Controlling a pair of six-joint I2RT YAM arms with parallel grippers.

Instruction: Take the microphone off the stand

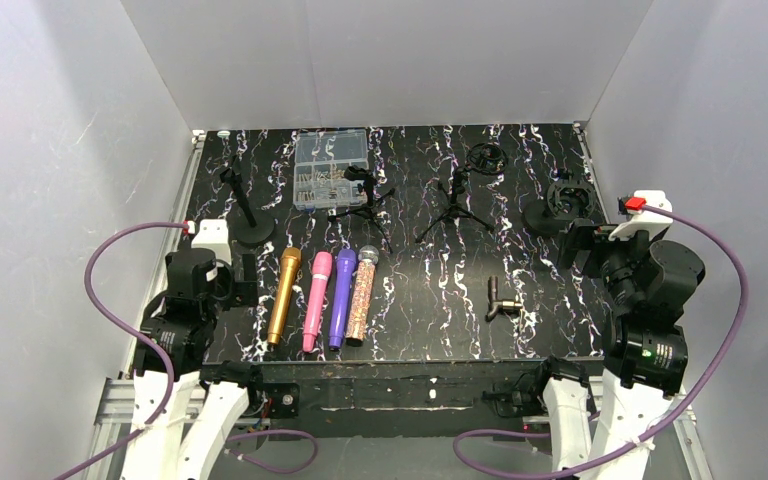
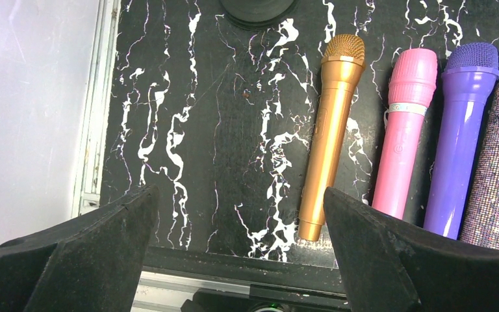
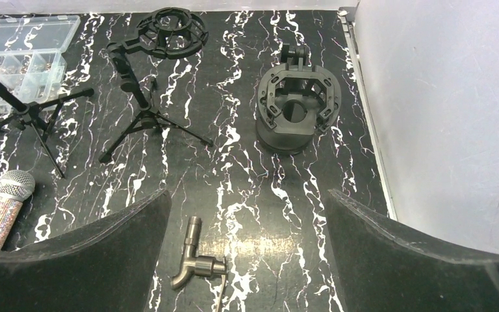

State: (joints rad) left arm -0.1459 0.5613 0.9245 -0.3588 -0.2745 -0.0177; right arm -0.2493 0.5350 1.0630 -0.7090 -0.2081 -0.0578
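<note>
My left gripper: jaws wide, holding nothing, above black white-veined table. My right gripper: wide, empty, over grey metal tap fitting. Gold metallic microphone lies flat near left gripper, beside pink plastic microphone, well apart from black tripod stand.

We see both arms folded low, the left arm at the left side and the right arm at the right, wrists bent forward. The left claw and the right claw both point downward, jaws spread wide apart.
</note>
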